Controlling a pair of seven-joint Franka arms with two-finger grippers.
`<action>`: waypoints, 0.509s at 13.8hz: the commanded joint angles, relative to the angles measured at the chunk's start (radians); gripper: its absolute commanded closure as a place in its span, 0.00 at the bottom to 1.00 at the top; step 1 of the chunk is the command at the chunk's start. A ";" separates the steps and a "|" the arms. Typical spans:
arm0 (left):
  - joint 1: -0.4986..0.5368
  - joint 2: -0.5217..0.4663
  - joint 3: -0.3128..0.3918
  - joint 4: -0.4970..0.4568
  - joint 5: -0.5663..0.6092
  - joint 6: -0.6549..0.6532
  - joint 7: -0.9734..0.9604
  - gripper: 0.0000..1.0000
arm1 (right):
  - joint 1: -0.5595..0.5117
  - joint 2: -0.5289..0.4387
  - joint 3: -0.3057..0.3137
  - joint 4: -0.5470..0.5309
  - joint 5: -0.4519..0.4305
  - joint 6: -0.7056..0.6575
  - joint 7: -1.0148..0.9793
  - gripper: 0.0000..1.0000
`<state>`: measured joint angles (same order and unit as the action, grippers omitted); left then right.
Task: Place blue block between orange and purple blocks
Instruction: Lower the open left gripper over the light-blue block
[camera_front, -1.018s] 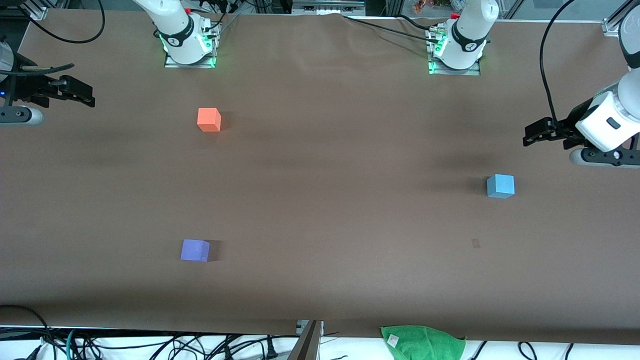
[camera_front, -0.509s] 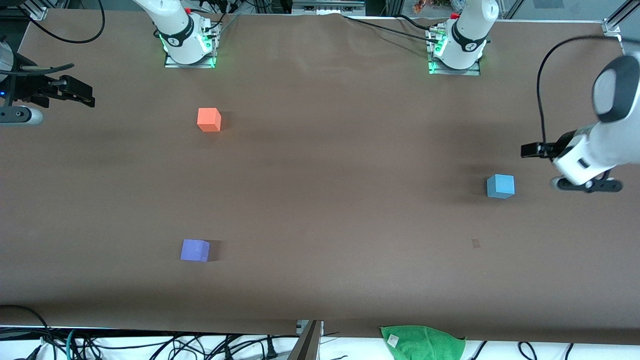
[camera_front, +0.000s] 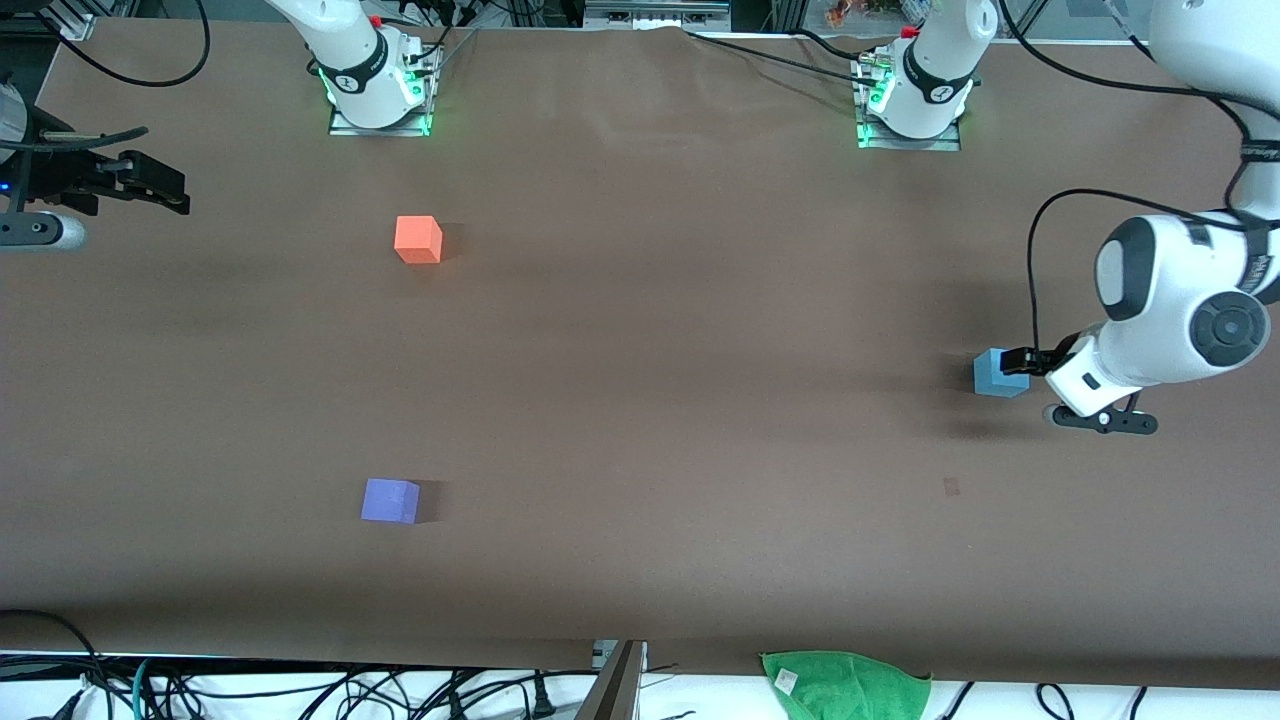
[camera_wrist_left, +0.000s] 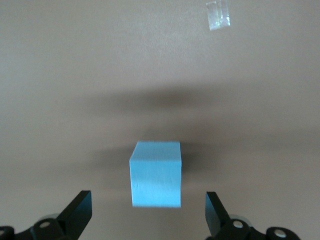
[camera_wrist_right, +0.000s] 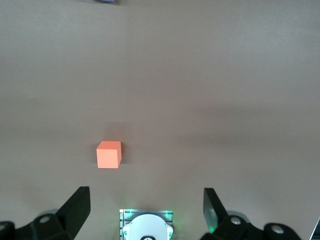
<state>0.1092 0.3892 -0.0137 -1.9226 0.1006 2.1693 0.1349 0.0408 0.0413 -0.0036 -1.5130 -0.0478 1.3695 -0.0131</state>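
The blue block (camera_front: 995, 372) sits on the brown table toward the left arm's end. My left gripper (camera_front: 1022, 360) hangs low just beside it, open and empty. In the left wrist view the blue block (camera_wrist_left: 156, 175) lies just ahead of the gap of the open left gripper (camera_wrist_left: 148, 215), apart from both fingers. The orange block (camera_front: 418, 240) lies near the right arm's base. The purple block (camera_front: 390, 500) lies nearer the front camera. My right gripper (camera_front: 165, 193) waits open at the right arm's end; the right wrist view shows the gripper (camera_wrist_right: 145, 210) and the orange block (camera_wrist_right: 108, 154).
A green cloth (camera_front: 845, 685) lies at the table's front edge. A small tape patch (camera_front: 951, 487) sits on the table, nearer the front camera than the blue block; it also shows in the left wrist view (camera_wrist_left: 218, 15). The arm bases (camera_front: 375, 85) (camera_front: 915, 90) stand at the back.
My left arm has swung in and come down, bringing its gripper right beside the blue block. The blocks and the right arm have not moved.
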 joint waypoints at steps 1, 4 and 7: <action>0.020 -0.020 -0.009 -0.119 0.019 0.151 0.034 0.00 | -0.009 0.000 0.002 0.008 0.008 0.002 -0.018 0.00; 0.029 0.026 -0.008 -0.168 0.019 0.254 0.035 0.00 | -0.009 0.000 0.002 0.008 0.009 0.003 -0.018 0.00; 0.035 0.063 -0.009 -0.208 0.019 0.362 0.037 0.00 | -0.009 0.000 0.002 0.008 0.009 0.003 -0.018 0.00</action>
<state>0.1283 0.4356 -0.0138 -2.1112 0.1007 2.4713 0.1523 0.0408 0.0413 -0.0036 -1.5130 -0.0477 1.3701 -0.0131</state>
